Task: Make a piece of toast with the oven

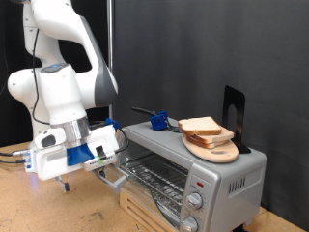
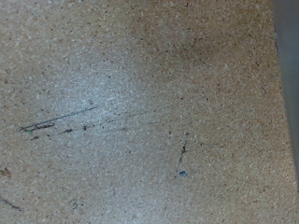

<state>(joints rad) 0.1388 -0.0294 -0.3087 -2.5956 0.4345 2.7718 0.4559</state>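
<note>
Ext view, left to right: I see the gripper (image 1: 64, 180) low over the wooden table (image 1: 39, 208), left of the oven (image 1: 188, 174); its fingers are wide open. Oven door (image 1: 145, 188) hangs open, wire rack (image 1: 154, 174) showing. The two slices of bread sit on a round board (image 1: 214, 147) atop the oven. No readable writing. Wrist cam: only speckled tabletop (image 2: 131, 112), fingers not in shot.

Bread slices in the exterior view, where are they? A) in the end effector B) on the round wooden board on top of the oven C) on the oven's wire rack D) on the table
B: the bread slices lie on the round wooden board atop the oven.
</note>
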